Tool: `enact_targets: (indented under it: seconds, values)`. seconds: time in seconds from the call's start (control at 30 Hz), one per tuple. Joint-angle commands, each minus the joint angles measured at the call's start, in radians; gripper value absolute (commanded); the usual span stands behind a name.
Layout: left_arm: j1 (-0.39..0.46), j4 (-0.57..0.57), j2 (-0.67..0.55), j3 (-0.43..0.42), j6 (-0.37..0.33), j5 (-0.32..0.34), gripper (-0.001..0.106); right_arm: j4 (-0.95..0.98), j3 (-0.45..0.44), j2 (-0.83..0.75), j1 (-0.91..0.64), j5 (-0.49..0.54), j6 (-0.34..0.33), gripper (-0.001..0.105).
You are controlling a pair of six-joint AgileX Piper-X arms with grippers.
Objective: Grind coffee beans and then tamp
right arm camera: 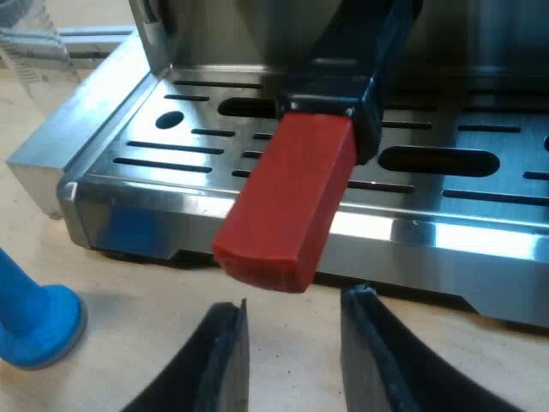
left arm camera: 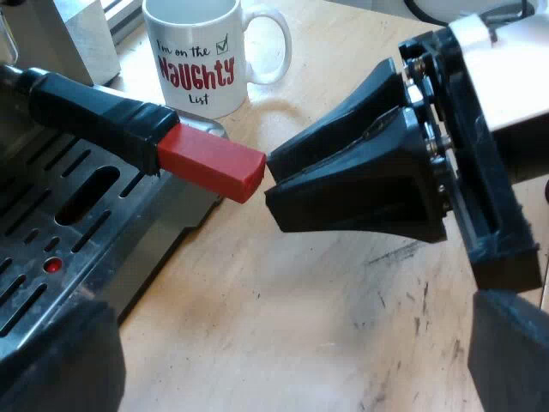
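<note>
- My right claw (right arm camera: pixel 293 311): fingers parted, nothing gripped; the tips sit just short of the red end (right arm camera: pixel 287 202) of the holder handle (right arm camera: pixel 360 64), not clamped on it.
- The handle projects from the espresso machine (right arm camera: pixel 446 249) over its drip tray (right arm camera: pixel 171 184), straight ahead of this claw.
- The blue tamper (right arm camera: pixel 34 322) stands on the worktop (right arm camera: pixel 129 300) just beside this claw; a measuring glass (right arm camera: pixel 34 51) is farther ahead.
- My left claw (left arm camera: pixel 283 335): fingers spread wide, empty, above the worktop.
- A white mug (left arm camera: pixel 199 56) stands beyond the handle from it.
</note>
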Motion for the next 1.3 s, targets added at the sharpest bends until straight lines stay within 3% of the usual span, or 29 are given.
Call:
enact_targets:
  seconds: [0.03, 0.2, 0.5, 0.77, 1.3]
  values:
    - [-0.005, -0.018, -0.001, -0.002, 0.000, 0.009, 0.083, -0.030, 0.000, 0.010, 0.004, 0.017, -0.001, 0.029]
    - [-0.005, -0.018, -0.001, -0.002, 0.000, 0.009, 0.083, -0.065, 0.000, 0.018, 0.004, 0.074, -0.005, 0.029]
    - [-0.005, -0.018, 0.001, -0.002, 0.000, 0.009, 0.083, -0.072, 0.000, 0.018, 0.001, 0.085, -0.014, 0.029]
    - [-0.005, -0.018, 0.001, -0.002, 0.000, 0.009, 0.083, -0.085, 0.000, 0.018, 0.001, 0.196, -0.014, 0.029]
    - [-0.005, -0.018, 0.001, -0.002, 0.000, 0.009, 0.083, -0.160, 0.000, 0.018, -0.061, 0.204, -0.060, 0.029]
